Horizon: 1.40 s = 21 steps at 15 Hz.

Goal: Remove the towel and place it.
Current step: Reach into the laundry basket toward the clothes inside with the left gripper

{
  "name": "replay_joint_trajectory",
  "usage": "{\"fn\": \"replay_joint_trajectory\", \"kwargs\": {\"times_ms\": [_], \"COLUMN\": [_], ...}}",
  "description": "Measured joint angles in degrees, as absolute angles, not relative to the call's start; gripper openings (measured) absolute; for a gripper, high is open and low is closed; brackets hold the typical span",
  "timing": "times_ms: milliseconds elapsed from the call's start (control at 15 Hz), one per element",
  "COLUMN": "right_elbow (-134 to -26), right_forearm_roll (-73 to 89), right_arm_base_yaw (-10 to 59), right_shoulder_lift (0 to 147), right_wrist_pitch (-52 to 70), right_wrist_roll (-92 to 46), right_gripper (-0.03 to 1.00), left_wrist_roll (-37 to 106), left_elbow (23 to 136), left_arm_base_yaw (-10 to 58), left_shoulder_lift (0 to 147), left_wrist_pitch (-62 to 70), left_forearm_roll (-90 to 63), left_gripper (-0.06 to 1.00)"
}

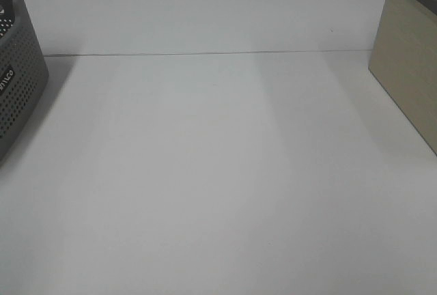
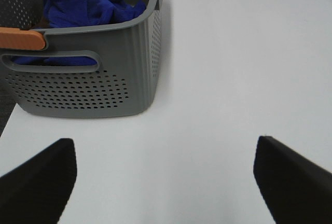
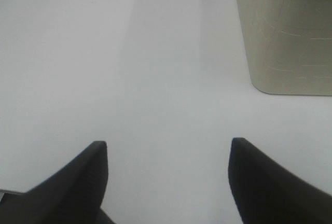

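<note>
Nothing of the task looks done yet. On the smooth, matte white table (image 1: 218,172) stand a rounded beige bin (image 3: 285,37) at the right and a grey perforated plastic basket (image 2: 83,89) at the left. The plush royal-blue towel (image 2: 88,6) lies crumpled inside the basket, to be lifted out and placed. The left gripper (image 2: 163,146) and right gripper (image 3: 167,146) both gape wide, holding nothing.
</note>
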<state>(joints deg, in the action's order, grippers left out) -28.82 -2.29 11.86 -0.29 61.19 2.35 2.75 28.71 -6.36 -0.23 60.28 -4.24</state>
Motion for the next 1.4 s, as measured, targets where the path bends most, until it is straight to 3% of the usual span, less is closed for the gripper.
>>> {"fn": "replay_joint_trajectory", "kwargs": {"times_ms": [1400], "right_elbow": [-28.82], "right_forearm_roll": [-2.29], "right_arm_base_yaw": [11.86], "right_shoulder_lift": [-0.29], "right_wrist_pitch": [61.19], "right_wrist_roll": [2.35], "right_gripper": [0.66], "left_wrist_roll": [2.75], "left_elbow": [28.71], "left_arm_base_yaw": [-6.36], "left_shoulder_lift": [-0.23], "left_wrist_pitch": [60.28], "left_forearm_roll": [-4.3], "left_gripper": [0.84]}}
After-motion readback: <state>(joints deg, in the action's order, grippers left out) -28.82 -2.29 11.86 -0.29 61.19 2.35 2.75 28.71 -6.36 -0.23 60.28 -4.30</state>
